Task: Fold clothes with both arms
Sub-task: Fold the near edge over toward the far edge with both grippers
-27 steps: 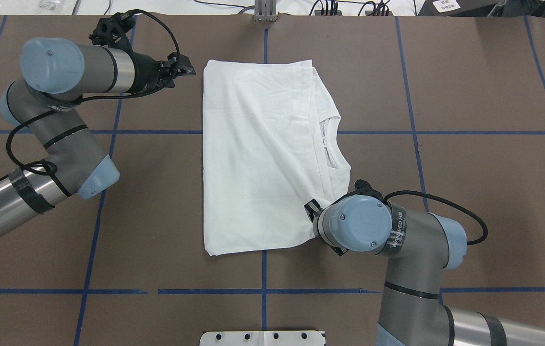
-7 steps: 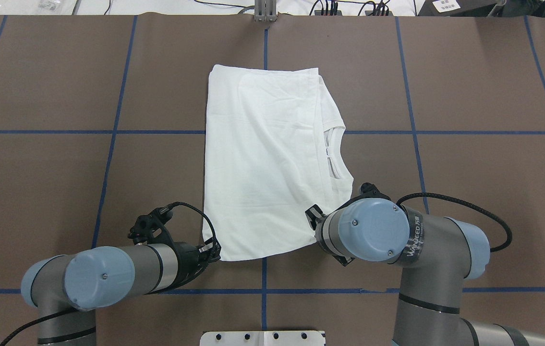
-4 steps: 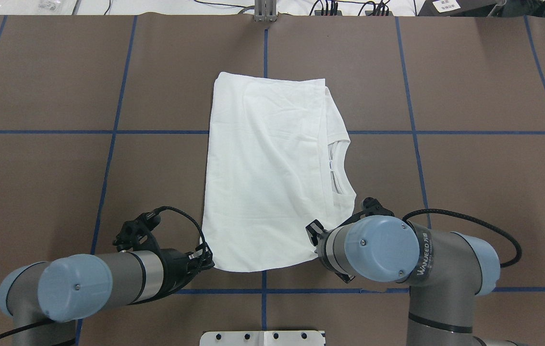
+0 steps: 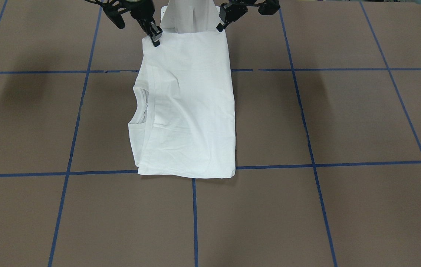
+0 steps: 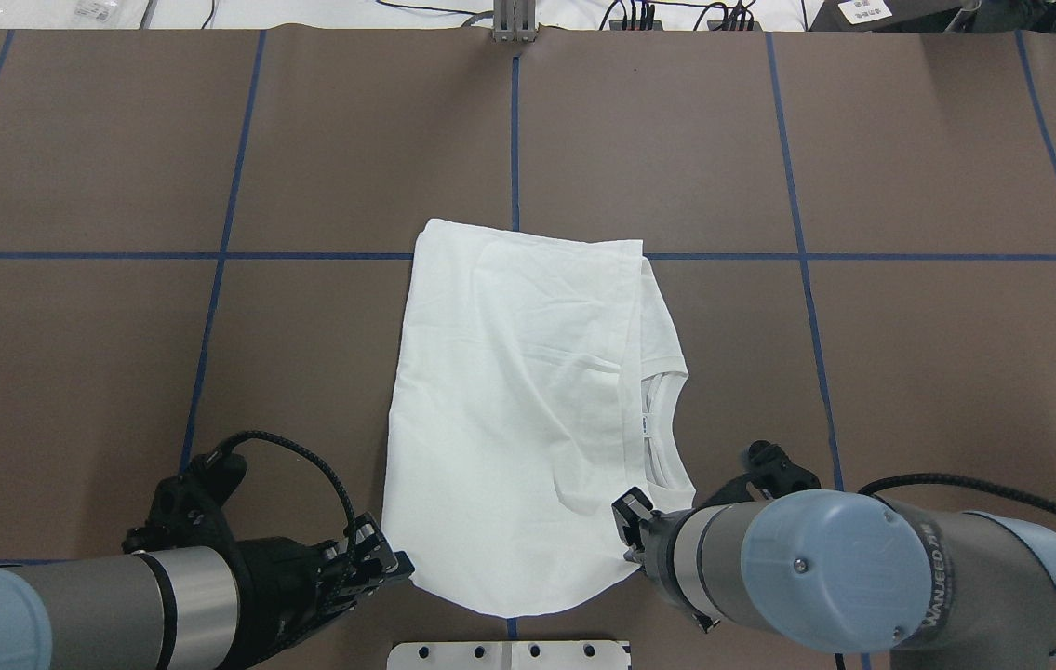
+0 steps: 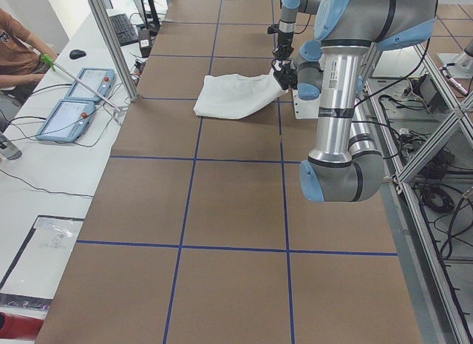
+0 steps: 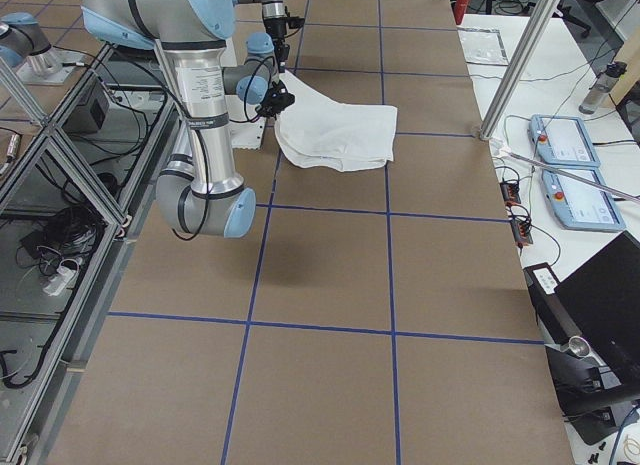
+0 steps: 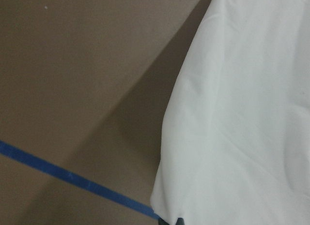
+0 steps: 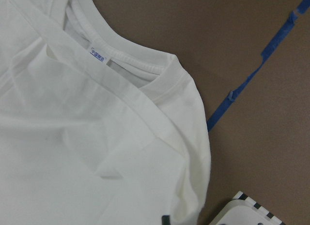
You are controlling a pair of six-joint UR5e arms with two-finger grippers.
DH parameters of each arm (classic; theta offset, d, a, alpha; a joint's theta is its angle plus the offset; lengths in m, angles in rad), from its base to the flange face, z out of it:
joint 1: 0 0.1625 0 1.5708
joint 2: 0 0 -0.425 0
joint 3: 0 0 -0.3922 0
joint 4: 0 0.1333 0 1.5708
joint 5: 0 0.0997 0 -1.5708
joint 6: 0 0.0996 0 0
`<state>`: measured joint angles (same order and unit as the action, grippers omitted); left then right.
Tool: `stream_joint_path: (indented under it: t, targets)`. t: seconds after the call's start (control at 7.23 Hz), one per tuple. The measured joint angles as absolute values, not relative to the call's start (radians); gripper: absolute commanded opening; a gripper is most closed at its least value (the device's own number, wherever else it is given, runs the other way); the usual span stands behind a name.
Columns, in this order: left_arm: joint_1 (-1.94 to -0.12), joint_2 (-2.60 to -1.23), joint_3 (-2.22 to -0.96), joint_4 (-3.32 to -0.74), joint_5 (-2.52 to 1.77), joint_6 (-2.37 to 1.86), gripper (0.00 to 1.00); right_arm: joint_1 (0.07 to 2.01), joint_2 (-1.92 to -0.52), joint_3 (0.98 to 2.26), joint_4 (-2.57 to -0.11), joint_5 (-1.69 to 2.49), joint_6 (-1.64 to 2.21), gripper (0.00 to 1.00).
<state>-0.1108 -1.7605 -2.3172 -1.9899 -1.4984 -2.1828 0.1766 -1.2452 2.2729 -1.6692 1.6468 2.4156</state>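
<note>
"Overhead exterior first: where is the shirt, and what have you got hold of?"

"The T-shirt [image 5: 509, 419] lies as a long folded panel on the table [image 5: 118, 372], running away from me, with the collar [image 5: 667, 428] on my right side. My left gripper [image 5: 388, 561] is pinched on the near left corner and my right gripper [image 5: 632, 535] on the near right corner, just below the collar. Both sets of jaws are narrow, with cloth between them."

"Is that edge on the table?"

"No. From the front-facing camera the near edge hangs raised between my two grippers and sags a little in the middle. The far end rests flat."

"So which step is this?"

"I judge it to be the start of the crosswise fold, halving the panel."

"And what does the next move call for?"

"Both corners should travel up and forward at the same pace, so the edge stays level and lands square on the far edge. If one arm leads, the layers may skew. My right wrist camera shows the neck label [image 9: 98, 54] and loose inner layers, which could slip."
</note>
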Motion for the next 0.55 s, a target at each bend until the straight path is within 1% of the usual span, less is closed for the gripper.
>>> stream_joint_path:
  t: [0.14, 0.28, 0.55]
  targets:
    - [-0.159, -1.826, -2.288, -1.948, -1.499, -2.142, 0.00, 0.220, -1.237, 2.276, -1.687, 1.651, 2.409, 0.00]
    - [-0.223, -1.908, -2.215, -1.920, -1.501, -2.073, 0.00, 0.276, -1.213, 2.251, -1.692, 1.656, 2.382, 0.00]
    - [-0.358, -2.005, -2.079, -1.901, -1.513, -1.927, 0.00, 0.427, -1.122, 2.109, -1.689, 1.715, 2.257, 0.00]
